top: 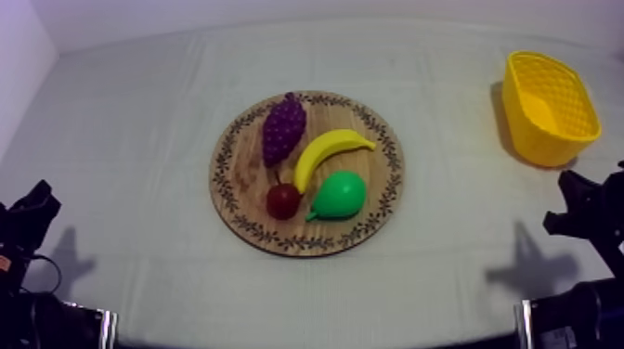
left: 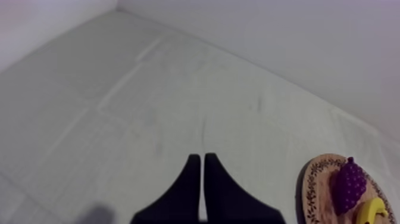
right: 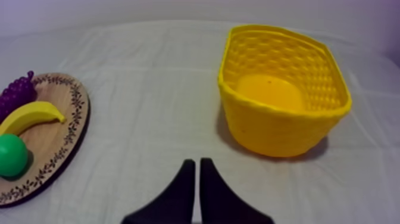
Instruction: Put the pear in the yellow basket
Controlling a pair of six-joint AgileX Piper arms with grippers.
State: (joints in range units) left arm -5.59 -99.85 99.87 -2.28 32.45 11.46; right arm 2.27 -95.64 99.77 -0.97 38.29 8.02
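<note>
Wrist views, left gripper [left: 202, 158] pressed together, empty, right gripper [right: 197, 162] likewise

Overhead slant, low wrists; common board [top: 243, 176]

Tabletop [top: 130, 148] is covered by a grey-white cloth with faint straight fold creases. Two things sit directly on it: a round wooden board [top: 243, 176] with a patterned rim, lying flat about mid-table, and a yellow basket [top: 548, 148], upright with its mouth up, toward the far right corner. Board and basket are well apart, plain cloth between them, each edged by a short shadow.
</note>
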